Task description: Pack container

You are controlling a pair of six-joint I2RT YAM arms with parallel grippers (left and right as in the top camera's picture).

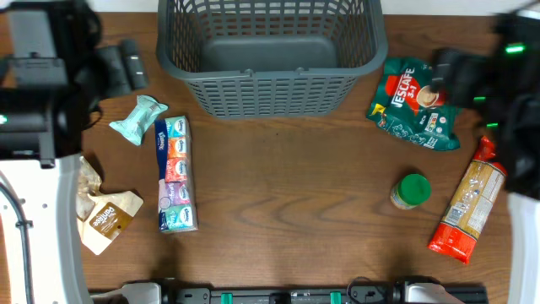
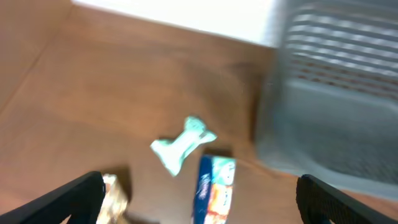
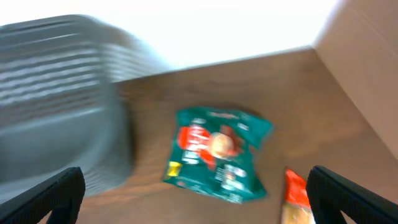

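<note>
**Container.** The container stands upright on the wooden table, at the middle of the far edge in the overhead view. Its solid floor is in plain sight.

**Grippers.**
- The left gripper has its jaws spread wide with nothing between them. It hovers off the container's left side, and its wrist view is blurred.
- The right gripper also has its jaws wide apart and grips nothing. It sits off the container's right side, and that wrist view is blurred too.

**Left of the container.**
- A mint-green twisted packet lies near the front-left corner.
- A long strip of tissue packs lies further forward. Whether it touches the mint packet cannot be settled.
- A beige pouch lies farthest from the container on this side.

**Right of the container.**
- A green Nescafe pouch lies flat just beside the front-right corner, clear of the wall.
- A green-lidded jar stands upright, well forward of the container.
- A red and yellow packet lies tilted beyond the jar.

All six items lie outside the container.
</note>
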